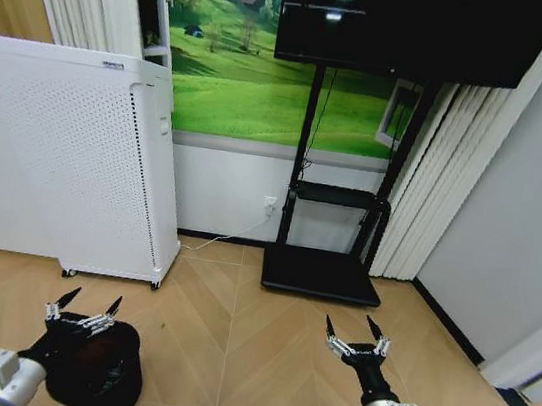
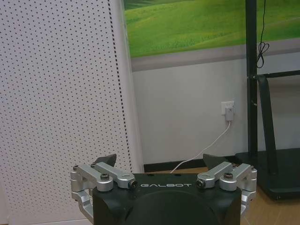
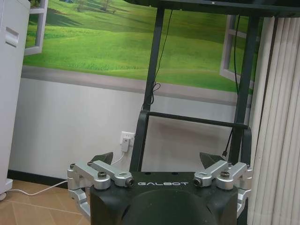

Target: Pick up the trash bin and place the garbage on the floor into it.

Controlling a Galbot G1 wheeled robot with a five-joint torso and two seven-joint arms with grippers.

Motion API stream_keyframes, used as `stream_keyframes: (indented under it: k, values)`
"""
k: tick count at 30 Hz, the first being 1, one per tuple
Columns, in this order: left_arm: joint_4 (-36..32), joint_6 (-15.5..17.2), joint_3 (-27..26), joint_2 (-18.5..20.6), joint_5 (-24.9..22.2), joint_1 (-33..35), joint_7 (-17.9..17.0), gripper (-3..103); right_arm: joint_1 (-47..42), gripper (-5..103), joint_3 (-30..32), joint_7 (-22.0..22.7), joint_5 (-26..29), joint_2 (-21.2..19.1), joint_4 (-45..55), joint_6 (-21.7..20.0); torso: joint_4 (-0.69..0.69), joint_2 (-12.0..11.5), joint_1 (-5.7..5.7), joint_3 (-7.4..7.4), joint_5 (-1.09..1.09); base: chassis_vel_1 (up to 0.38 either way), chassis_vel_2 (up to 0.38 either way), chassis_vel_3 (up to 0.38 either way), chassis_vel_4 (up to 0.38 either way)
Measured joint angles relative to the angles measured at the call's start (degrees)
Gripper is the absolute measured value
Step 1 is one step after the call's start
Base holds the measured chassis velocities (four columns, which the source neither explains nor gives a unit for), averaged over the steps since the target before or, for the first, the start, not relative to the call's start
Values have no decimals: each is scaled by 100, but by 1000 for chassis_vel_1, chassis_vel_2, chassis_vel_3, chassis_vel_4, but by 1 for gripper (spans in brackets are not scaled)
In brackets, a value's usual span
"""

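Black mesh trash bin (image 1: 98, 371) upright on chevron wood floor (image 1: 253, 332), near white appliance.

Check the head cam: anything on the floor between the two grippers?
Nothing: in the head view the floor between the left gripper and right gripper is bare. The trash bin sits under the left one.

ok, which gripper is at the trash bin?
The left gripper, fingers open, directly above the black mesh trash bin. The right gripper, also open, hangs over bare floor.

Even, bright light — bowed edges.
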Motion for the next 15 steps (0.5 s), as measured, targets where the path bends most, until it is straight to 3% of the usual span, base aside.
stream_keyframes:
  k: [7, 15]
  values:
    - [-3, 0, 0, 0, -1, 1, -2, 100, -1, 100, 0, 3, 0, 1, 4, 4, 0, 153, 29, 124, 0, -65, 70, 55, -66]
    - [-5, 0, -1, -1, -1, 1, -6, 100, -1, 100, 0, 5, 0, 2, 6, 5, -1, 370, 77, 295, -2, -194, 198, 173, -205]
